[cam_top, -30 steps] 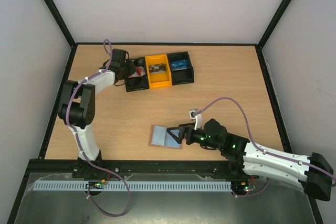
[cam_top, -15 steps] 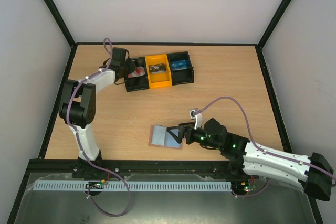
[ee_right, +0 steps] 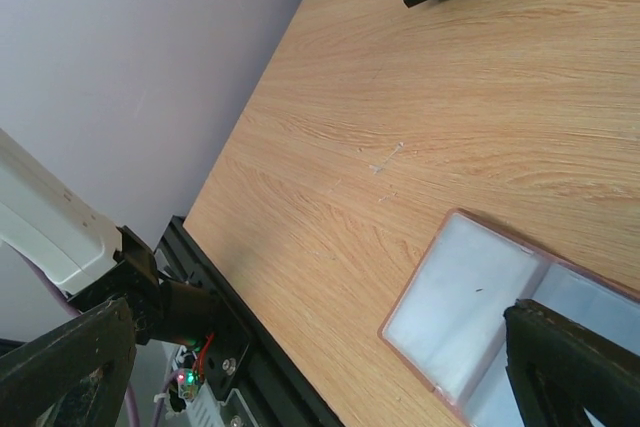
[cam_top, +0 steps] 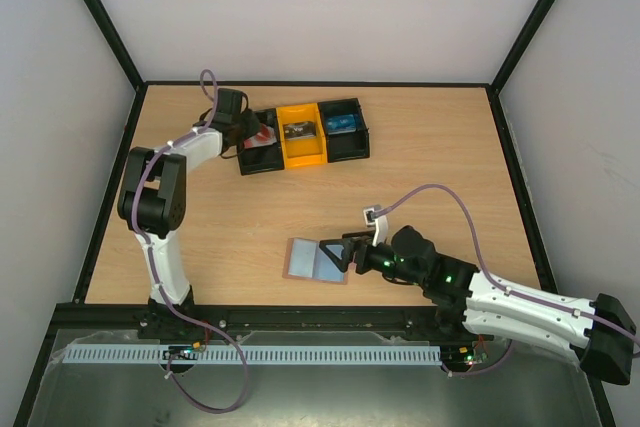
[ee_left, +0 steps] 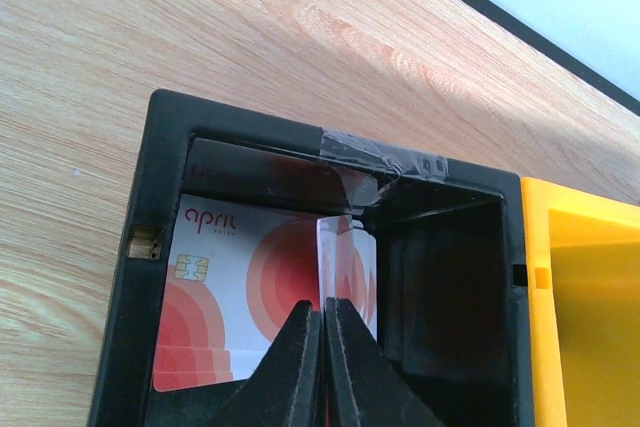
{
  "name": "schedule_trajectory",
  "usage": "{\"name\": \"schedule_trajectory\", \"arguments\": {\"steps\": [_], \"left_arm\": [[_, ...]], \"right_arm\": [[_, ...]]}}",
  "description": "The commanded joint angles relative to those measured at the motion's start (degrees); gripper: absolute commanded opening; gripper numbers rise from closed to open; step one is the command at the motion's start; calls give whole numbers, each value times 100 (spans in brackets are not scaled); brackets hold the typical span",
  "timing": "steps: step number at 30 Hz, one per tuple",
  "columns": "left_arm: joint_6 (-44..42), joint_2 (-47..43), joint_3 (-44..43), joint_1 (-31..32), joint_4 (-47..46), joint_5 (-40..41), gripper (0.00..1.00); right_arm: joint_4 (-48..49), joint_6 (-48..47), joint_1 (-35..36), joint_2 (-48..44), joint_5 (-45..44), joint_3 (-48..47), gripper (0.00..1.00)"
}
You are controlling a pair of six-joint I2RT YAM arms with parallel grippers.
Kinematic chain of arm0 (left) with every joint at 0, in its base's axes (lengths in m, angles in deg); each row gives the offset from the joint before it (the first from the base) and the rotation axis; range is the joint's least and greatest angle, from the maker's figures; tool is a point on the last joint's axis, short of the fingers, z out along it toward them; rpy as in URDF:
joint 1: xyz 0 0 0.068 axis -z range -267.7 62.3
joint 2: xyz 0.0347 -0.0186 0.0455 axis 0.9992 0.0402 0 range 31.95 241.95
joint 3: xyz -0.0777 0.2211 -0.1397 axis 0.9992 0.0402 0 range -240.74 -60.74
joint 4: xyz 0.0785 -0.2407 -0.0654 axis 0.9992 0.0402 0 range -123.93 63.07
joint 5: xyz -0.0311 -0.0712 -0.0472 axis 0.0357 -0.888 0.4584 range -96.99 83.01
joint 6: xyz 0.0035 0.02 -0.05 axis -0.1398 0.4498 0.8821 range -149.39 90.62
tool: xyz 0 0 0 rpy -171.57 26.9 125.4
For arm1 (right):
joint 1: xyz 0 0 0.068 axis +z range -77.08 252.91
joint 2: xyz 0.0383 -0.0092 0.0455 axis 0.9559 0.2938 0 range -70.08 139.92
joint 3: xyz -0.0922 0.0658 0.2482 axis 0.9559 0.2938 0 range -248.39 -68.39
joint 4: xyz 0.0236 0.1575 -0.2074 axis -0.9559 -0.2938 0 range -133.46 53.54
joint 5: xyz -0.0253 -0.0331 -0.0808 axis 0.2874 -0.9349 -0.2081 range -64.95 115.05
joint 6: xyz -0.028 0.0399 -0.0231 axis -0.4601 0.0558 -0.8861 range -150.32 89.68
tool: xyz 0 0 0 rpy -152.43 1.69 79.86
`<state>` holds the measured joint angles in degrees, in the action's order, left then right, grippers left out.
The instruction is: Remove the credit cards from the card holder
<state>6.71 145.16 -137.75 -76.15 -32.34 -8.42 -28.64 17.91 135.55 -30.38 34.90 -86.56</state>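
The card holder (cam_top: 318, 260) lies open on the table, blue-grey panels up, pinkish-brown edge showing in the right wrist view (ee_right: 470, 307). My right gripper (cam_top: 340, 252) is open wide over its right panel (ee_right: 320, 325), one finger (ee_right: 570, 367) at the fold. My left gripper (cam_top: 250, 133) is at the left black compartment of the tray (cam_top: 303, 159). In the left wrist view it (ee_left: 324, 309) is shut on a pale credit card with red rings (ee_left: 352, 267), held upright on edge. Another pale card with red rings (ee_left: 230, 287) lies flat in that compartment.
The tray has a yellow middle compartment (cam_top: 300, 132) holding a dark item and a black right compartment (cam_top: 342, 127) holding a blue item. Black frame rails edge the table (cam_top: 420, 177); white walls stand behind and to the sides.
My left gripper has shifted slightly toward the tray's back right with the card in it. The right arm and the card holder have hardly moved.
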Motion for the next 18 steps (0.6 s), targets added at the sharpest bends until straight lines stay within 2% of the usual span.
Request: {"name": "schedule_trajectory", "arguments": {"steps": [1, 12, 18], "left_arm": [[-125, 104, -183, -21, 22, 135, 6], [-28, 154, -283, -21, 39, 77, 14], [13, -16, -385, -21, 183, -29, 23]], "right_arm": [[-139, -36, -5, -114, -193, -29, 98], [-342, -57, -4, -164, -374, -65, 98], [-491, -92, -5, -151, -409, -158, 98]]}}
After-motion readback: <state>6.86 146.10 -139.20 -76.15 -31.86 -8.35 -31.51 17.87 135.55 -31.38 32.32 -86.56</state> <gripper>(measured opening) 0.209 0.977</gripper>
